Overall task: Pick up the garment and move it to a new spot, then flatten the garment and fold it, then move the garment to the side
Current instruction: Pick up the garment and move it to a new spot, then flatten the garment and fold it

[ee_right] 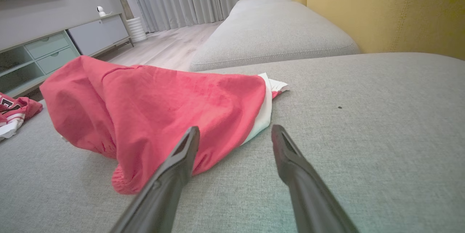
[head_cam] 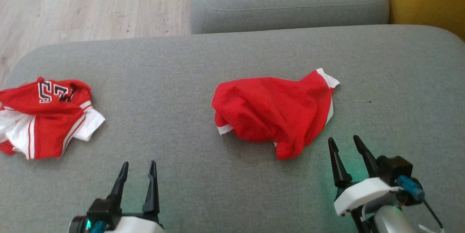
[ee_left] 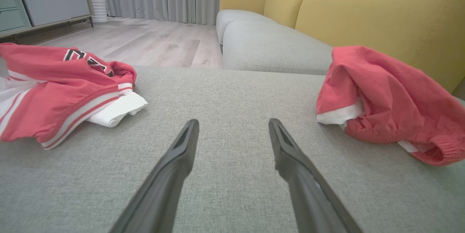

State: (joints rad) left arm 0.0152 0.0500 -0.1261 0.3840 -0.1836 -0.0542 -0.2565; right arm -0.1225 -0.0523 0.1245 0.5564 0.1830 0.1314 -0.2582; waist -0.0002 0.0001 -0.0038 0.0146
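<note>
Head view puts the crumpled red shorts [head_cam: 274,111] centrally on the grey cushion [head_cam: 181,62], long axis left to right, near hem just ahead-left of the right gripper [head_cam: 343,138], the nearer arm; it and the left gripper [head_cam: 139,163] stand spread, empty.

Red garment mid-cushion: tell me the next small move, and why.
Probably ease the right fingers forward onto the near edge of the red garment and close. It lies crumpled just ahead of those open, empty fingers; the left fingers stand farther away.
</note>
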